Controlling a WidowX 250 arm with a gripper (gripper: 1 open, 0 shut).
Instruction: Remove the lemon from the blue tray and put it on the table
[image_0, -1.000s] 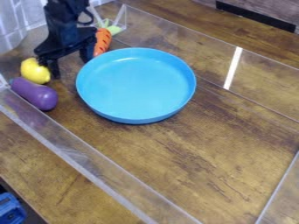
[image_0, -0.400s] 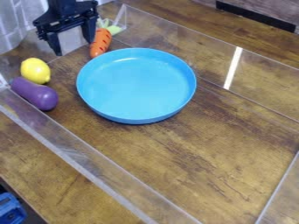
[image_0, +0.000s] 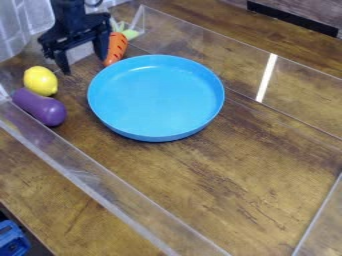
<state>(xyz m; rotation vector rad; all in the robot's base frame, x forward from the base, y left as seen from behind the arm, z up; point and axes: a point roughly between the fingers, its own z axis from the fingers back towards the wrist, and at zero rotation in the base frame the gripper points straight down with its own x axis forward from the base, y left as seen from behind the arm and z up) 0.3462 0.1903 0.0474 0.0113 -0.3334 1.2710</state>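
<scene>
The gripper (image_0: 75, 52) is the only thing that changes place. A second ago it stands low on the table (image_0: 254, 170), its black fingers spread right beside the lemon (image_0: 40, 81), one fingertip nearly touching the fruit's upper side. Shortly after, it is lifted clear and sits farther back, toward the top edge of the view, with the lemon well below it. Now it hangs a little lower again and nearer the lemon than at that high point, yet apart from it, fingers spread wide with nothing between them. The carrot (image_0: 116, 46), earlier partly hidden behind the gripper, now shows just to its right.
</scene>
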